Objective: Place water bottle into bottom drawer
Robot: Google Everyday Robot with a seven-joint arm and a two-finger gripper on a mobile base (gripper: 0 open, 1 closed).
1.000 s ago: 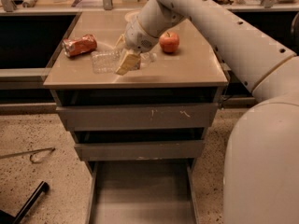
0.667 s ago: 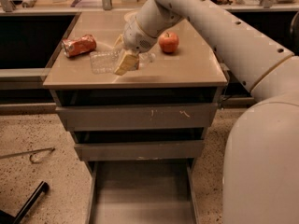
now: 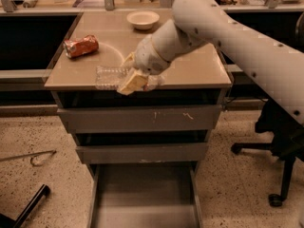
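While the bottom drawer (image 3: pixel 142 194) stands pulled out below, the carry is on up top.
At the counter's (image 3: pixel 76 71) front edge the pincer (image 3: pixel 132 74) straddles the water bottle (image 3: pixel 107 76) and appears to pinch it around the middle. The bottle is held on its side, with a crushed red can (image 3: pixel 80 45) well behind. Carry step, I'd say; next comes a swing out past the upper drawer fronts, then down into the tray.

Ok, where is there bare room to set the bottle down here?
The bottom drawer is pulled out with its floor bare. On the counter, bare patches lie right of the arm and between the red can and bowl. The front edge is crowded: the gripper sits at the water bottle.
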